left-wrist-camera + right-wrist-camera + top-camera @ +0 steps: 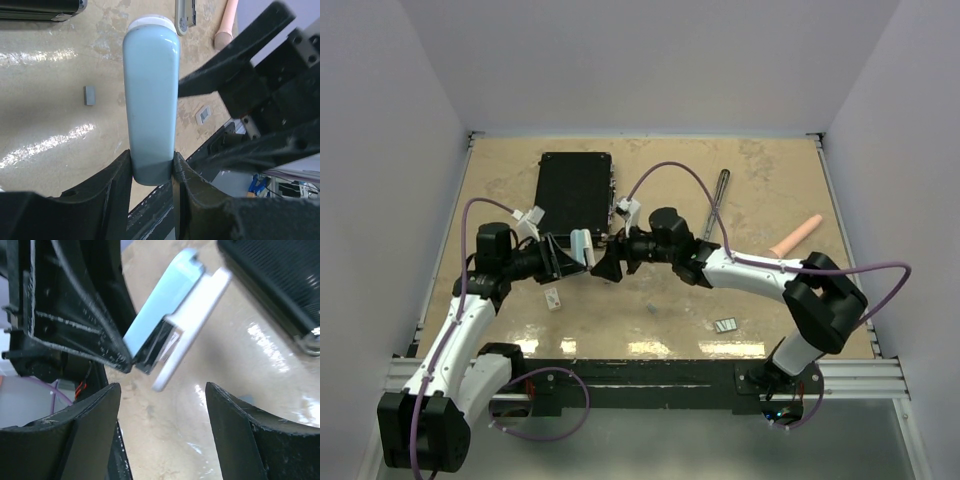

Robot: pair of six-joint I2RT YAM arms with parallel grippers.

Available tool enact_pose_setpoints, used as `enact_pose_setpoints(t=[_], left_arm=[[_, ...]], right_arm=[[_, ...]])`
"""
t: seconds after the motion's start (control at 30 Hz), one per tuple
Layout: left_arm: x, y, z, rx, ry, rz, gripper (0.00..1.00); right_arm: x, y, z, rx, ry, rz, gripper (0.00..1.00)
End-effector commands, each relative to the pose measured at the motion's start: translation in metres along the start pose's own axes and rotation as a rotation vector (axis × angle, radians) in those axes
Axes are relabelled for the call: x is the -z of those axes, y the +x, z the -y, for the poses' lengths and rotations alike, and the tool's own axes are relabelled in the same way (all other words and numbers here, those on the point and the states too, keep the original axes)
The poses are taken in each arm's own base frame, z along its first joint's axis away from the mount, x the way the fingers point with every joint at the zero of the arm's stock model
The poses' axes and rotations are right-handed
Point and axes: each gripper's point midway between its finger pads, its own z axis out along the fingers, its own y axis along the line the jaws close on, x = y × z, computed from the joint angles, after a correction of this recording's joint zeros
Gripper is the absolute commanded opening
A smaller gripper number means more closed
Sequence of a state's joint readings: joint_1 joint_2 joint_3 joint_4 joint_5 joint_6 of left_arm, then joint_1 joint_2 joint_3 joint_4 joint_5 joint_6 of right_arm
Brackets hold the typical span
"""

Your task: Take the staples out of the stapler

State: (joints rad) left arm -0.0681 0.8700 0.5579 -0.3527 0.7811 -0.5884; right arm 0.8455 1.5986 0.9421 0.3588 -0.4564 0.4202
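My left gripper [152,167] is shut on the rear end of the stapler [151,95], a pale blue body with a white base, held above the table. In the top view the stapler [582,246] hangs between the two grippers at mid-table. In the right wrist view its white base [192,325] hangs apart from the blue top, with a dark inner part showing between them. My right gripper [162,387] stands open just short of the base's tip, touching nothing. One short grey strip of staples [650,308] [726,325] lies on the table; the left wrist view shows it too, staples [89,95].
A big flat black case [575,192] lies at the back left. A slim silver metal bar [720,190] and a pinkish cylinder [796,236] lie at the back right. A small white block [554,300] sits near the left arm.
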Motion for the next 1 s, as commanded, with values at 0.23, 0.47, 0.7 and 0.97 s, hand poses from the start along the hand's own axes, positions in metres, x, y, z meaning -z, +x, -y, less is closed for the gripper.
enact_pose_setpoints(t=[0.23, 0.47, 0.7, 0.97], left_arm=[[0.006, -0.026, 0.025, -0.029, 0.045, 0.084, 0.0], [0.005, -0.012, 0.02, -0.014, 0.053, 0.052, 0.0], [0.006, -0.006, 0.02, -0.011, 0.063, 0.034, 0.0], [0.007, 0.008, 0.013, -0.016, 0.041, -0.035, 0.0]], right_arm=[[-0.028, 0.005, 0.021, 0.04, 0.197, 0.026, 0.7], [-0.035, -0.018, 0.019, -0.025, 0.188, 0.163, 0.66], [-0.037, -0.021, 0.046, -0.031, 0.318, 0.18, 0.59], [-0.03, -0.038, 0.085, -0.05, 0.375, 0.202, 0.56]])
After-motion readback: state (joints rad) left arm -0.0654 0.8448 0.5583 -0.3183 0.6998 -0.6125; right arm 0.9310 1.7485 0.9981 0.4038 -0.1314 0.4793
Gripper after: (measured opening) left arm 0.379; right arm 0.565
